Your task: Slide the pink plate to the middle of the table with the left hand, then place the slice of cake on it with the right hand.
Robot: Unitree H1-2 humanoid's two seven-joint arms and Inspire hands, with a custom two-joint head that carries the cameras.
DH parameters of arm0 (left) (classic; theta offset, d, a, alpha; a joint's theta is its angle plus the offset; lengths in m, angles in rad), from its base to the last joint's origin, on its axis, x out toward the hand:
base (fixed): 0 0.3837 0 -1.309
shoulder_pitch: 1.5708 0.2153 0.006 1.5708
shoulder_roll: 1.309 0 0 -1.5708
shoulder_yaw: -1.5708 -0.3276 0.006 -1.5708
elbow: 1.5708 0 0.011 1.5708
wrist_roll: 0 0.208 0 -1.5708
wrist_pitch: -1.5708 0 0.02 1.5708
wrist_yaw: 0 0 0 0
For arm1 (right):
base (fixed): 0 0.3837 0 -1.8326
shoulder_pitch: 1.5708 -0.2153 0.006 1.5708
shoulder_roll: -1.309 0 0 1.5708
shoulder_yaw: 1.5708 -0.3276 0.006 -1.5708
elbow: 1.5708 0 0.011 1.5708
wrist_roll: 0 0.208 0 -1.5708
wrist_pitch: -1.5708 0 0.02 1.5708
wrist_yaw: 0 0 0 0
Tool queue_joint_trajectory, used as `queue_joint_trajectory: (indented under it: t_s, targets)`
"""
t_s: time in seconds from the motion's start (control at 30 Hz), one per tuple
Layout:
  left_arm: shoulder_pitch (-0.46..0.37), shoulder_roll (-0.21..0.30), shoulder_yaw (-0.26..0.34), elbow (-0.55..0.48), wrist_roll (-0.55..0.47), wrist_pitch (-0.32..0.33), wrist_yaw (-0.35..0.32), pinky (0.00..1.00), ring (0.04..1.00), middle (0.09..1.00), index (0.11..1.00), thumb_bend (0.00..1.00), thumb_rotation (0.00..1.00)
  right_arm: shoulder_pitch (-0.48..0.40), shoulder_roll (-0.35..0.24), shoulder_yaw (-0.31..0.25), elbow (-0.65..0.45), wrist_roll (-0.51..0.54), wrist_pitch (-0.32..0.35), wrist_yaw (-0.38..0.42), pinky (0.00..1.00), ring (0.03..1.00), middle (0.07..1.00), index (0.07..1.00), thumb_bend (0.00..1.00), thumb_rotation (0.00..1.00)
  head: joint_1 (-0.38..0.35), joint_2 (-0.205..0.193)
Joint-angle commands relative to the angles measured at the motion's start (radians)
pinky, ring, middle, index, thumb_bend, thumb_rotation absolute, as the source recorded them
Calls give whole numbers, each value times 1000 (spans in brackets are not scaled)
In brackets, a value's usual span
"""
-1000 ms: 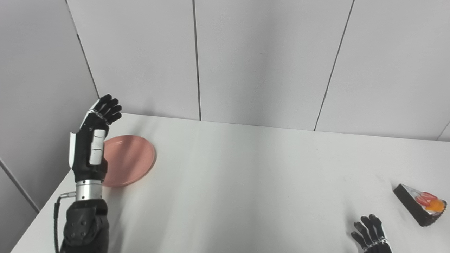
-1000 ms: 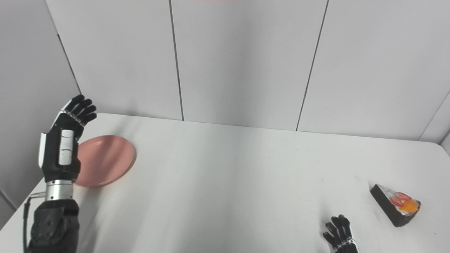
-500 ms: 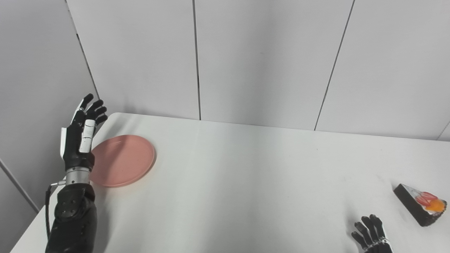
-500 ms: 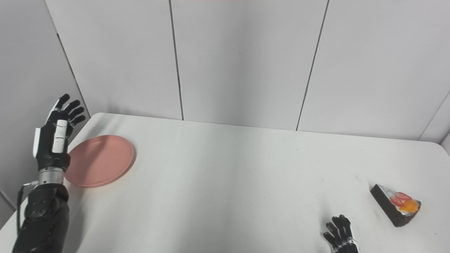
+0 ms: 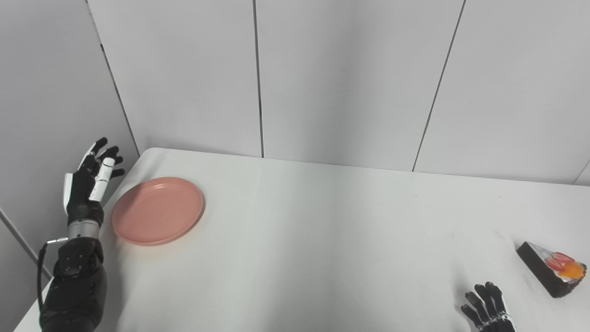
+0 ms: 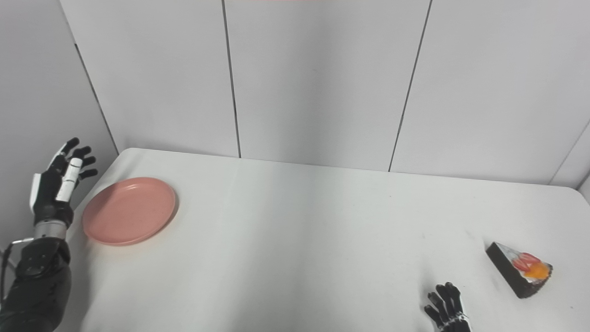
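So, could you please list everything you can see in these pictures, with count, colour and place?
plate: one, pink, empty, near the table's far left corner.
slice of cake: one, dark with red and orange topping, near the table's right edge.
table: one, white, filling the lower part of the view.
wall panels: several, light grey, behind the table and along its left side.
left hand: one, black and white, open, raised beside the table's left edge, left of the plate, not touching it.
right hand: one, black, fingers apart, at the bottom edge, near the cake but apart from it.
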Motion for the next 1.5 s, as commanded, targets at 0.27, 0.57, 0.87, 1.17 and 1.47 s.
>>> queue_joint_trajectory:
  t_s: [0.27,0.57,0.87,1.17,1.47]
  targets:
    - [-58,64,32,79,-29,-31,-31,787,806,847,839,775,746,-6,3,15,58,-6,58,7,887,915,944,959,886,1000,-1,4]
    - [-87,51,61,192,-92,-31,-62,728,790,830,821,731,790,3,1,19,38,-9,72,5,885,910,941,955,891,1000,-7,19]
    - [-122,40,75,284,-177,-31,-141,667,823,865,832,833,789,9,1,27,17,-18,81,0,874,910,943,956,896,1000,-26,38]
    - [-117,8,51,293,-213,-30,-201,757,836,892,883,892,811,10,1,34,10,-22,87,0,862,904,943,953,897,1000,-37,45]
    - [-113,-18,37,259,-266,-15,-261,689,862,867,868,873,781,11,1,44,2,-23,94,0,855,897,940,949,881,1000,-46,52]
